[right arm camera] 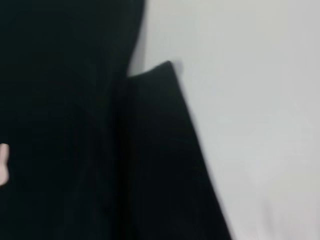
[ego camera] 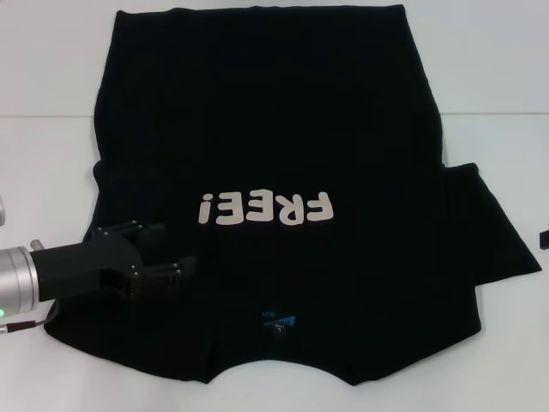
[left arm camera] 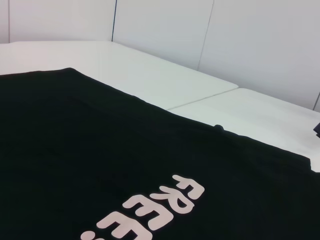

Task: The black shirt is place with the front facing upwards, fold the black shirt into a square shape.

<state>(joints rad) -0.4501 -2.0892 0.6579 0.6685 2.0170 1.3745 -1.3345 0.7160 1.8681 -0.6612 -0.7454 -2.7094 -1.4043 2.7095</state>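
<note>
The left gripper (ego camera: 176,251) reaches in from the robot's left, low over the shirt (ego camera: 274,129), beside the "!" end of the pale "FREE!" lettering (ego camera: 264,209). Its two black fingers (ego camera: 163,273) stand apart, nearly fully open, one toward the lettering and one nearer the collar, and nothing shows between them; whether the tips touch the cloth cannot be told, black on black. The shirt lies front up on the white desk (ego camera: 489,77), hem at the far edge, collar toward the robot, with the small blue neck tag (ego camera: 280,323) showing just inside the neckline. The sleeve on the robot's right (ego camera: 493,232) is spread flat out on the desk; the sleeve on the left is hidden under the arm or folded in, and which cannot be told. The near edge of the shirt is in full view above the bottom of the head view. The right gripper appears only as a dark sliver at the right edge of the head view (ego camera: 544,238), well apart from the shirt's body, and its fingers cannot be made out. The left wrist view shows the shirt (left arm camera: 100,165), the lettering (left arm camera: 150,210) and the desk (left arm camera: 165,75) beyond; the right wrist view shows the shirt's sleeve (right arm camera: 165,165) on the desk (right arm camera: 260,100).
</note>
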